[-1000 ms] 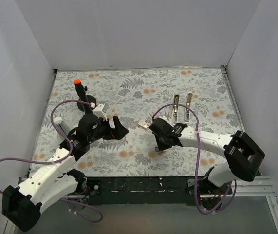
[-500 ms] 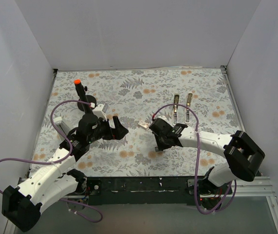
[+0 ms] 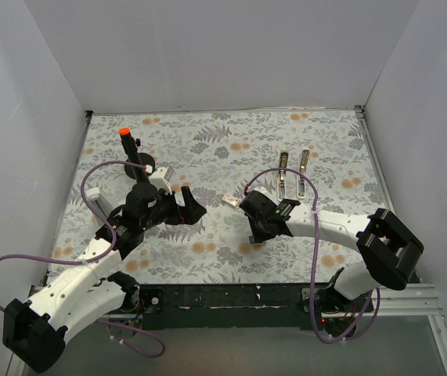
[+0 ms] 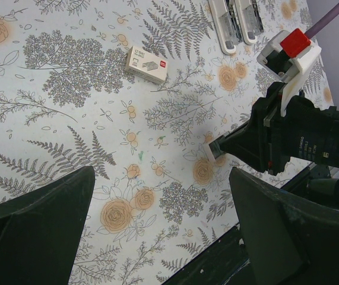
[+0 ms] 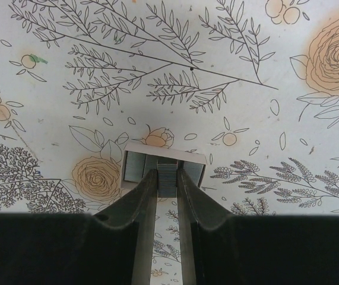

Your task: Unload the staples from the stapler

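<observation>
Two narrow silvery staplers lie side by side at the back right; they also show in the left wrist view [image 4: 235, 21]. My right gripper [image 5: 167, 173] points down into a small white open box [image 5: 135, 153] of grey staple strips and is shut on one strip of staples [image 5: 167, 187]. In the top view the right gripper [image 3: 255, 233] stands over that box [image 3: 257, 244] near the front middle. My left gripper [image 3: 192, 208] is open and empty above the mat, its fingers [image 4: 32, 231] wide apart.
A small white-pink block [image 3: 229, 200] lies on the floral mat left of the right arm, also in the left wrist view [image 4: 147, 64]. A black stand with an orange-tipped stick [image 3: 129, 146] is at the back left. White walls enclose three sides.
The right arm has shifted very slightly to the left. The left arm and the staplers have not moved.
</observation>
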You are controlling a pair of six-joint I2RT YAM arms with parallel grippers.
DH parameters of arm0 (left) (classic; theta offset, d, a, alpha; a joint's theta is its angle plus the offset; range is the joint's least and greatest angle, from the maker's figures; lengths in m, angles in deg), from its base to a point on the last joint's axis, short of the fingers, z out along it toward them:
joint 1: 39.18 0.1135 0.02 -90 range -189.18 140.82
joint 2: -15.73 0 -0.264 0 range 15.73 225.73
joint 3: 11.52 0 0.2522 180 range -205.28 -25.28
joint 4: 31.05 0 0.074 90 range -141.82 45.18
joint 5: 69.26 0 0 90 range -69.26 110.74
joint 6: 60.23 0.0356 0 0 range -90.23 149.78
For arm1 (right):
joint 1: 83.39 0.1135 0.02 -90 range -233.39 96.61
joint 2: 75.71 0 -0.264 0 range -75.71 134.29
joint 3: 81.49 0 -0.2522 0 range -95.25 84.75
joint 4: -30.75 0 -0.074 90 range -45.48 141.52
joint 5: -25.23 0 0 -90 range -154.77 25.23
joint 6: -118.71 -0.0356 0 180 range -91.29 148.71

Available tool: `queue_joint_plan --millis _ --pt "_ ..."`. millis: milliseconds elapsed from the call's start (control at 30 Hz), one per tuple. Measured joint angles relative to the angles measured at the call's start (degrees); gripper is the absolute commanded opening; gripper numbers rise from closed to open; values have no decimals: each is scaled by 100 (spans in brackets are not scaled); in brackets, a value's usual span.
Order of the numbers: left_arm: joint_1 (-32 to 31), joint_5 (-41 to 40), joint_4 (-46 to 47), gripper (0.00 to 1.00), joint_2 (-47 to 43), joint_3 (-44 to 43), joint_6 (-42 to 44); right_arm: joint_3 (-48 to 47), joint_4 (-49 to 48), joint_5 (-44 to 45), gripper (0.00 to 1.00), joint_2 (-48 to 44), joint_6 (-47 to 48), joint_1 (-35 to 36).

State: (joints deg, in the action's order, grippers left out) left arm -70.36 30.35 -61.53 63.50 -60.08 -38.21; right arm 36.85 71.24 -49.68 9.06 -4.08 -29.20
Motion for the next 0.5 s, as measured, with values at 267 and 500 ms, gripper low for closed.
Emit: queue_joint_plan --millis 267,500 --pt "0 0 0 98 0 13 -2 0 -4 2 27 0 -7 0" --pt "0 0 0 98 0 24 0 0 -2 22 29 0 -33 0"
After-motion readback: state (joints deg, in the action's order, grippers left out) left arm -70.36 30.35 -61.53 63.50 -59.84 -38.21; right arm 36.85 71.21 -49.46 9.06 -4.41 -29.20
